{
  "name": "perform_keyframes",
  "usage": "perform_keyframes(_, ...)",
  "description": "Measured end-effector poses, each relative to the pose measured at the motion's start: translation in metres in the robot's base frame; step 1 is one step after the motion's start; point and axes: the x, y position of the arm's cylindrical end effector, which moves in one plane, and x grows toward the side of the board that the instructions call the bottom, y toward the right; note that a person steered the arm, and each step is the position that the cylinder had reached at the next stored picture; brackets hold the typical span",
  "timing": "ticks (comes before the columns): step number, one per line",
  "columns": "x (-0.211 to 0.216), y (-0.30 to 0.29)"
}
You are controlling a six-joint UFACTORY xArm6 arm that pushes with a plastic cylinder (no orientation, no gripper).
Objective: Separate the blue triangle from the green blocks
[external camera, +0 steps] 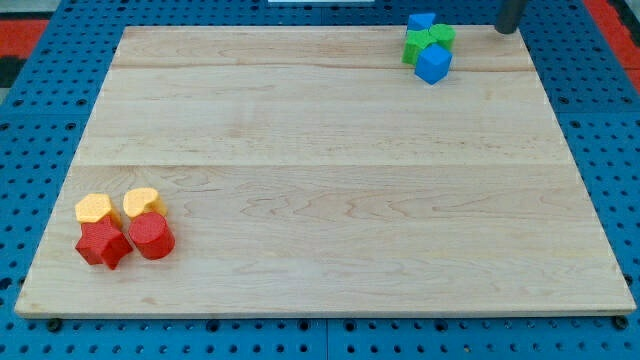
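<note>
A tight cluster of blocks sits near the top right of the wooden board [320,180]. A small blue block [421,21] is at the cluster's top; its shape is hard to make out. Just below it are two green blocks, one on the left [416,47] and one on the right [441,36], both touching it. A blue cube-like block [434,64] touches the green ones from below. My tip [508,31] is at the board's top right edge, to the right of the cluster and apart from it.
At the board's bottom left stand a red star [103,245], a red cylinder-like block [152,238] and two yellow blocks [94,208] [142,202], close together. A blue perforated surface surrounds the board.
</note>
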Motion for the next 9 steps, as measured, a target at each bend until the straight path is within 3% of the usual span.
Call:
perform_keyframes(1,-0.001,-0.011)
perform_keyframes(4,0.004,-0.135)
perform_keyframes(5,0.038,-0.174)
perform_keyframes(6,0.034,-0.174)
perform_keyframes(7,0.0,-0.149)
perform_keyframes(8,0.001,-0.208)
perform_keyframes(9,0.003,-0.227)
